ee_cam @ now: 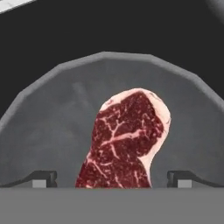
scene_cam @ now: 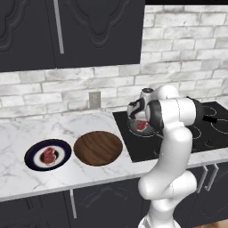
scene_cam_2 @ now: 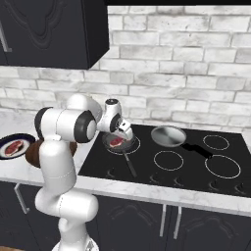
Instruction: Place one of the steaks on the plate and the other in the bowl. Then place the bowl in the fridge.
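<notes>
One steak (ee_cam: 124,140) lies in a grey pan (ee_cam: 52,118) on the black stove (scene_cam: 178,138). My gripper (ee_cam: 111,179) hangs just above it, open, with a fingertip (ee_cam: 41,179) on either side of the meat. From the base views the gripper (scene_cam: 139,120) (scene_cam_2: 119,136) hovers low over this steak (scene_cam: 142,126) (scene_cam_2: 116,141). The other steak (scene_cam: 49,155) (scene_cam_2: 13,146) rests on the navy plate (scene_cam: 31,158) (scene_cam_2: 27,142) at the left of the counter. The brown wooden bowl (scene_cam: 98,148) sits empty between the plate and the stove. The fridge is out of view.
A second grey pan (scene_cam_2: 168,136) with a dark handle sits further right on the stove. The small pan's handle (scene_cam_2: 130,166) points toward the counter's front edge. Dark cabinets (scene_cam: 71,31) hang above the marble counter (scene_cam: 13,133), and a brick wall stands behind.
</notes>
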